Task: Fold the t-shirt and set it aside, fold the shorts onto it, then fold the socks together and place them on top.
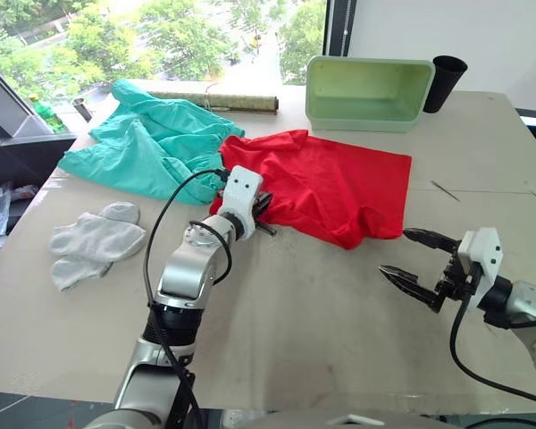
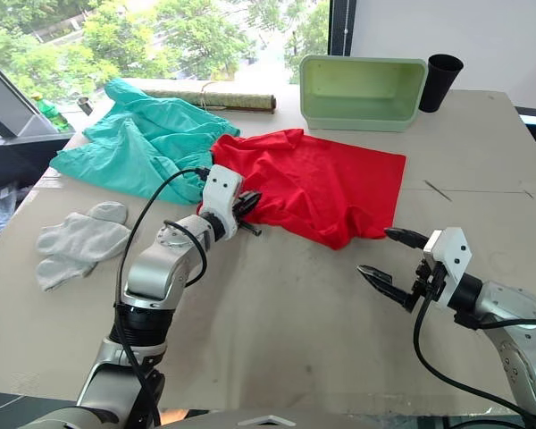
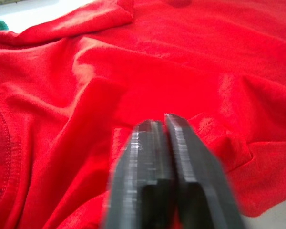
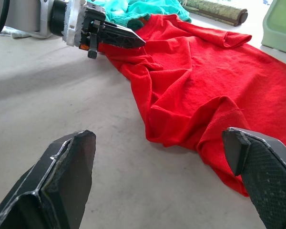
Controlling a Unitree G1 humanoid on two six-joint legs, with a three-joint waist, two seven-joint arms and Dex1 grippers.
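Note:
The red t-shirt (image 1: 335, 183) lies spread and rumpled in the middle of the table, also seen as the t-shirt (image 4: 214, 76). My left gripper (image 1: 263, 206) is shut, its fingertips (image 3: 164, 121) resting at the shirt's near left edge; no fabric shows between them. My right gripper (image 1: 394, 252) stands open just above the table, a little short of the shirt's near right corner, with nothing between its fingers (image 4: 71, 162). The teal shorts (image 1: 152, 147) lie crumpled at the back left, touching the shirt. The grey socks (image 1: 94, 241) lie side by side at the left.
A pale green bin (image 1: 368, 89) stands at the back, with a black cup (image 1: 447, 80) to its right. A brownish roll (image 1: 216, 101) lies along the far edge behind the shorts. Bare table (image 1: 322, 313) stretches in front of the shirt.

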